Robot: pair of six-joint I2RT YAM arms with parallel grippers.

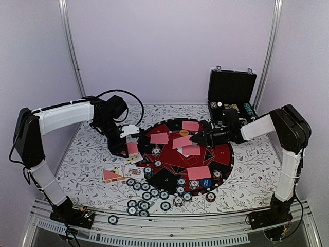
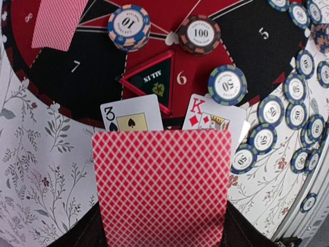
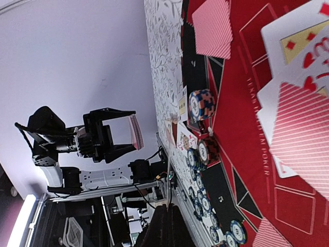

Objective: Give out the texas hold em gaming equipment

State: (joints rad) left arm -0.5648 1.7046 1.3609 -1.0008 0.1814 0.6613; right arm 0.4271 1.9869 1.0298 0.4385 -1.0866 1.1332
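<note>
Red-backed deck (image 2: 162,188) fills the near view, clamped by its edge in the left gripper (image 3: 126,130) and hanging above the 3 of spades (image 2: 131,116) and king of diamonds (image 2: 211,118) at the rim of the mat (image 2: 67,77). Right gripper (image 1: 198,138) closed over mid-mat, seemingly pinching a card (image 3: 303,139). Risk: the deck slips or spills on release, or the descent nudges the crowded chips (image 2: 270,110) beside the king.

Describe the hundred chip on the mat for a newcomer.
In the left wrist view, on the red-and-black mat, find the green ALL IN triangle. The 100 chip lies above its right corner: a brown-red one, its neighbours a blue-edged 10 chip and 50 chip.
</note>
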